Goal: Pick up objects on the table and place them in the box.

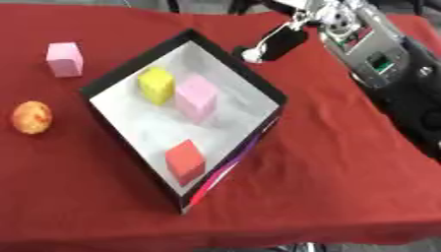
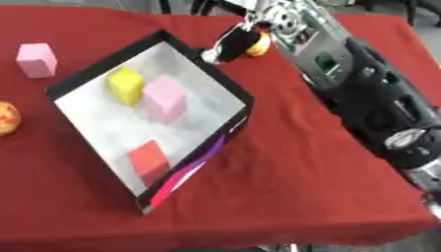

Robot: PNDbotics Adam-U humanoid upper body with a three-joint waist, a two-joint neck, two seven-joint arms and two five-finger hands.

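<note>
right hand [image 2: 237, 42] open and empty in front of a yellow-orange thing [image 2: 259, 45] beyond the box [image 1: 258, 83] | pink cube [image 1: 65, 59] and orange ball [image 1: 32, 117] waited on worktop [image 1: 344, 172] | risk: clipping the rim; dropping short | left hand unseen

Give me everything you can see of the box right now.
The black-walled open box with a white floor sits on the red tablecloth, turned corner-on to the camera, lid off. It looks like cardboard, with a pink and purple print on the near outer wall. Inside lie a yellow block, a pink block and a red block. The right hand hovers by its far corner; contact is unclear.
</note>
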